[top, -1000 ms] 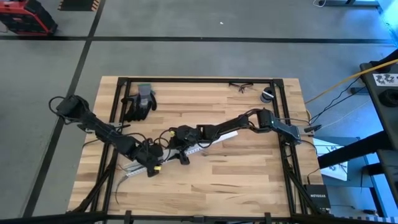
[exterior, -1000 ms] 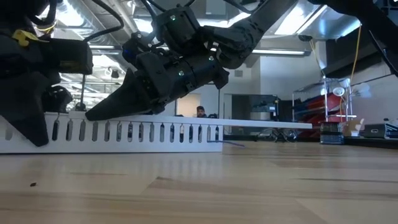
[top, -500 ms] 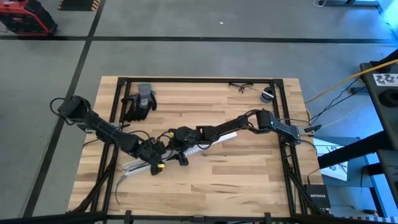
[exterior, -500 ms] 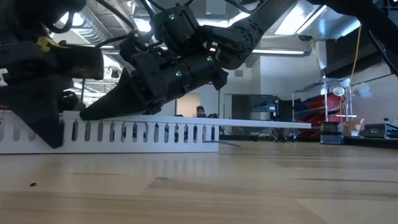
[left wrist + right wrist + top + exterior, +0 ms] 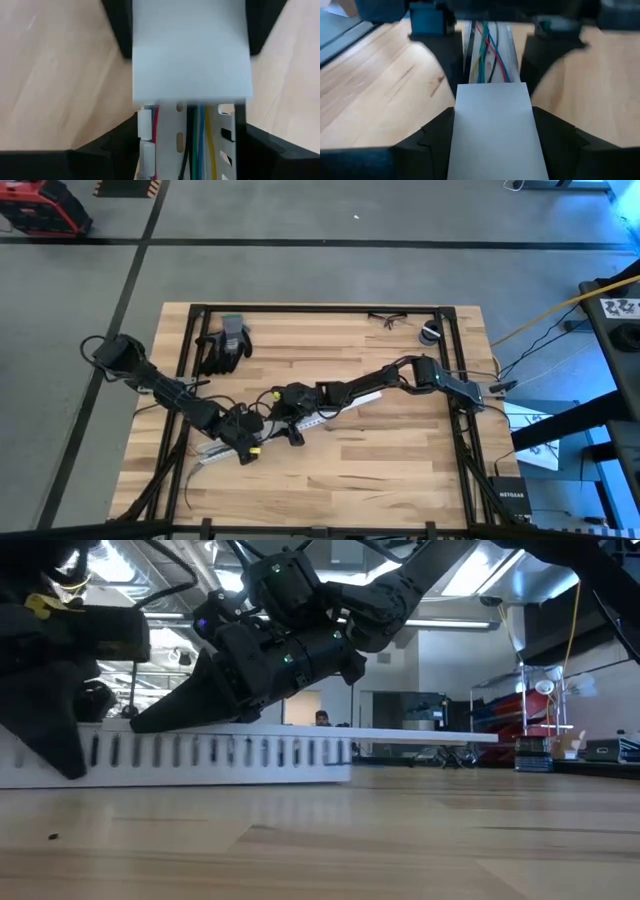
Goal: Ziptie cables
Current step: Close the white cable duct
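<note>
Both arms reach low to mid-table, left fingers (image 5: 115, 145) and right fingers (image 5: 430, 145) clamping the white channel (image 5: 200, 755)

overhead view, table-level view, two close wrist views sharing white channel (image 5: 200, 755)

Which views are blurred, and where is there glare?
Left wrist view: the white channel cover is blurred and washed out; the coloured wires below it are sharper. Right wrist view: the cover is soft too. Low view: ceiling lights glare. High view: evenly lit table.
</note>
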Controlling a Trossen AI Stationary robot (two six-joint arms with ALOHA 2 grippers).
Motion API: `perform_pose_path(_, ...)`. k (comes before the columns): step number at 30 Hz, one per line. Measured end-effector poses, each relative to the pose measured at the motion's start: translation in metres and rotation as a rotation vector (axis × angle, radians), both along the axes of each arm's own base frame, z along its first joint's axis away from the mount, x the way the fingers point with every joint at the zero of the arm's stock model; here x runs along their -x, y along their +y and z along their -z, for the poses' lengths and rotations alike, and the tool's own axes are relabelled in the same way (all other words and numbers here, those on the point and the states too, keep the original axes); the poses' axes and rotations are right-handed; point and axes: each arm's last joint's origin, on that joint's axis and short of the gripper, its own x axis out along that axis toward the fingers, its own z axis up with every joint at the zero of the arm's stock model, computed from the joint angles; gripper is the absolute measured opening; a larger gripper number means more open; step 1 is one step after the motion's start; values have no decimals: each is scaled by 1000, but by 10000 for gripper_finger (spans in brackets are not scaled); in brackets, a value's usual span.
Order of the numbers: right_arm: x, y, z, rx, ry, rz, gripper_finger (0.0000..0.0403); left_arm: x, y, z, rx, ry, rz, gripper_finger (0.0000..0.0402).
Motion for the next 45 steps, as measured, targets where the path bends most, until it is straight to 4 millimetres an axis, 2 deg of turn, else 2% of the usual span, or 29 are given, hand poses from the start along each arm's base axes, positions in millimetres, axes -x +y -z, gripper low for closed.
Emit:
perform_pose_path(4,0,6,-1,-16,4,-23,223,-15,4,1,-1,-81,20,238)
perform_pose_path(11,1,6,-1,1,28,-17,223,-30,20,6,-18,-105,29,239)
perform_pose_path(23,0,5,-2,24,14,-4,223,-40,28,3,-34,-116,96,301)
perform_pose_path(30,-2,4,-5,17,-1,7,223,-28,27,-32,-17,23,101,305)
perform_pose_path(34,0,3,-3,12,24,10,223,-20,26,-45,-78,10,70,306)
perform_pose_path(42,0,2,0,19,28,12,223,-14,13,-49,-111,-29,52,306)
perform_pose_path(45,0,2,0,21,30,16,223,-6,12,-50,-103,8,38,306)
